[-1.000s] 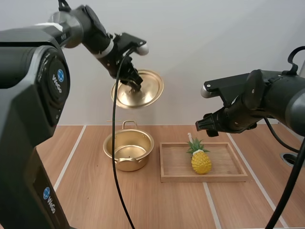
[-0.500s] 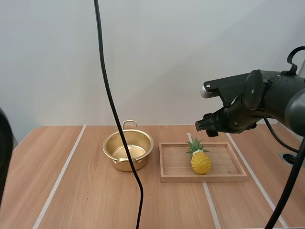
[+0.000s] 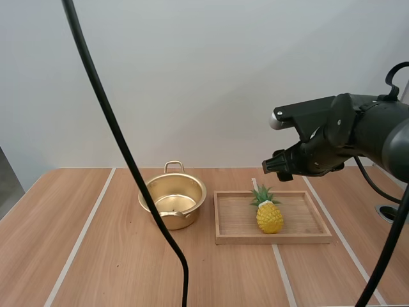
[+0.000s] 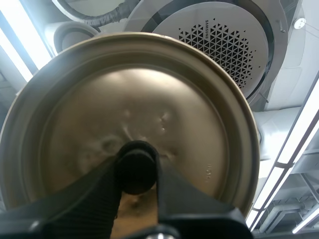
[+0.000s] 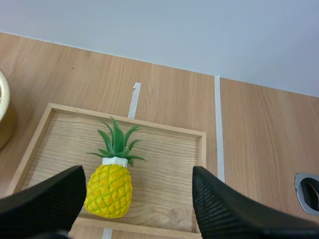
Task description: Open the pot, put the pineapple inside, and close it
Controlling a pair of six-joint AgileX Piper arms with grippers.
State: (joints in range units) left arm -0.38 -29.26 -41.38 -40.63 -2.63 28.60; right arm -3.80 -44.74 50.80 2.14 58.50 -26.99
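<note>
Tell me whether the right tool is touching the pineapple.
Apart. The high view shows the right tool hanging above the wooden tray, with a clear gap between it and the leaves of the pineapple.

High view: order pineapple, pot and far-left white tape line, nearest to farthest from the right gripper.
1. pineapple, on the tray below the right gripper.
2. pot, left of the tray.
3. white tape line, far left.

This looks like a robotics lab test bench. A bare wooden worktop is marked off with white tape strips and stands against a plain pale wall. A cable port sits at its right edge, and a black robot arm hangs above a toy-like pineapple.
</note>
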